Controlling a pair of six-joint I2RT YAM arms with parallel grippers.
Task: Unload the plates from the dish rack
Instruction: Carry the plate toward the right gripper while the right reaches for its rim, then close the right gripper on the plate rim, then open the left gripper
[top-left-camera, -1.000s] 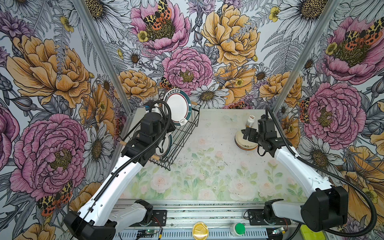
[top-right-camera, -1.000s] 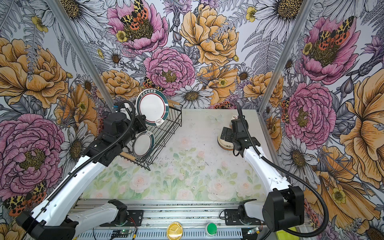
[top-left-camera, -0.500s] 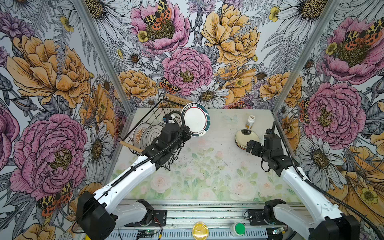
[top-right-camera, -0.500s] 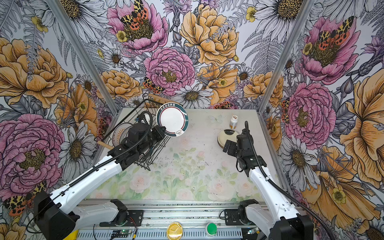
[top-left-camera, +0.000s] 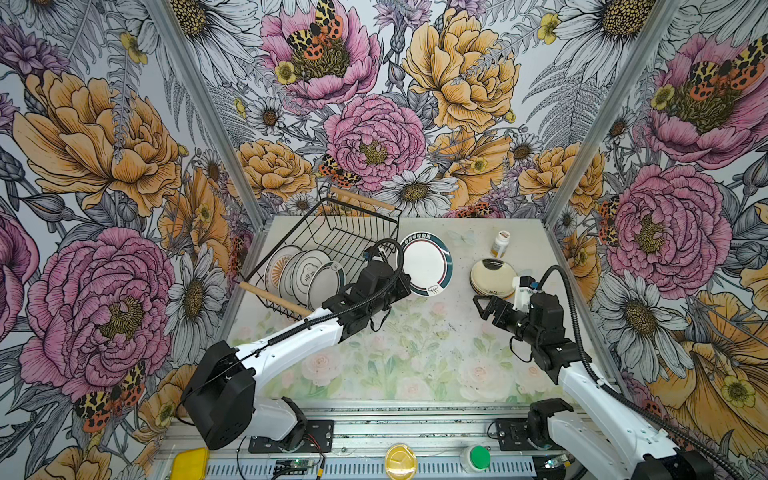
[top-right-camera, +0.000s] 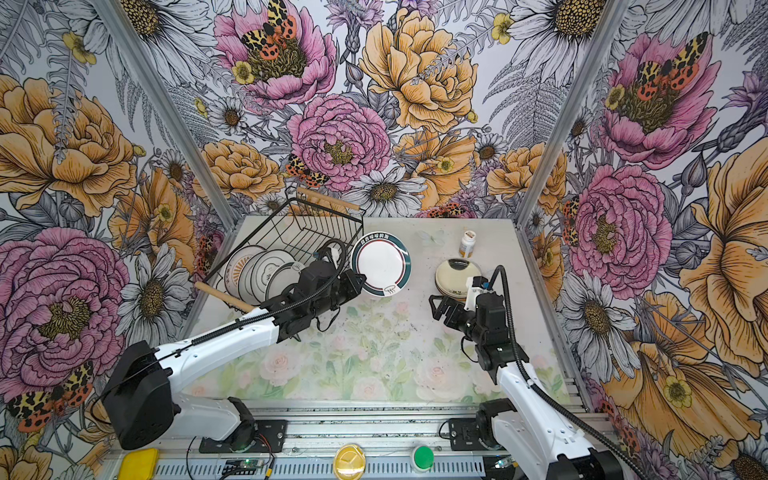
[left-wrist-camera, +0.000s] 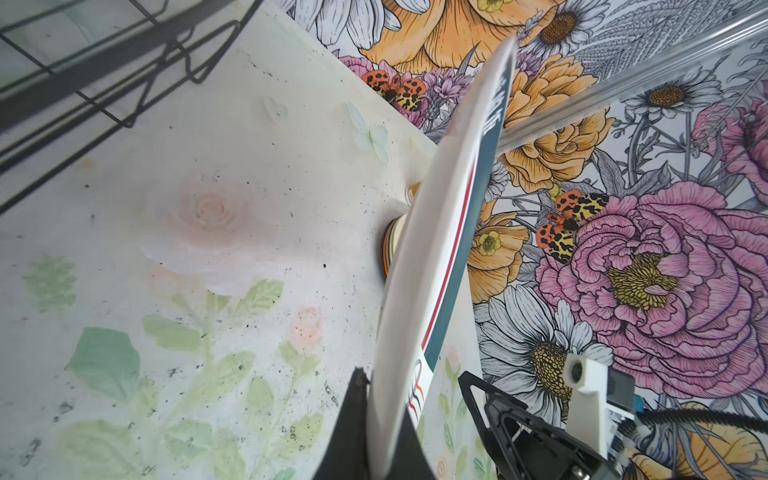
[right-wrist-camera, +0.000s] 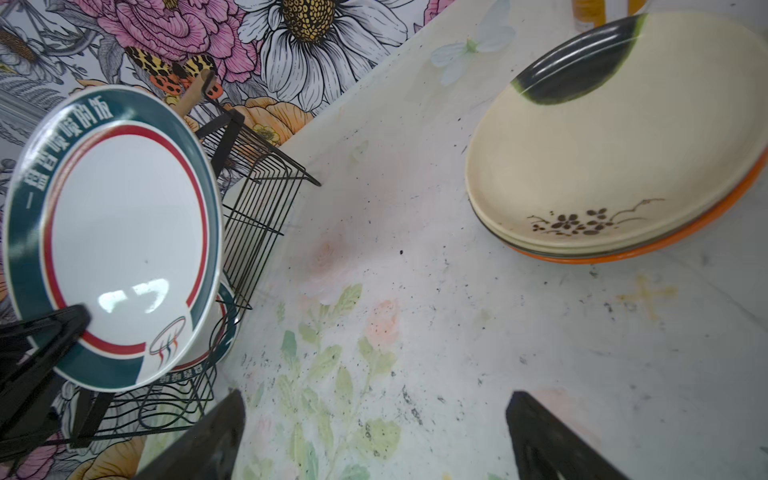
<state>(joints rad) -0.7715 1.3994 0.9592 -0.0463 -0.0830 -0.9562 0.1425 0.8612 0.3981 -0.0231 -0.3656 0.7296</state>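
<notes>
In both top views: teal-rimmed plate (top-left-camera: 426, 266) (top-right-camera: 381, 264) carried within the last second from above the dish rack (top-left-camera: 353, 228) to open air over the tabletop (top-left-camera: 415, 336), near the stacked plates (top-left-camera: 492, 277) but not touching them. Clenched at its lower rim in the left claw (top-left-camera: 409, 286). Right claw (top-left-camera: 482, 307) drawn back off the stack since then, spread wide, empty, turned toward the arriving plate. Likely a handover or direct set-down next. Several racked plates (top-left-camera: 305, 274) yet to unload.

From the left wrist: same plate edge-on, nipped between both fingers (left-wrist-camera: 357, 415), upright; stack half hidden behind it.

From the right wrist: printed face with red ring and lettering; cream floral top of the stack above an orange rim; only bare tabletop between the spread fingers (right-wrist-camera: 208, 436).
</notes>
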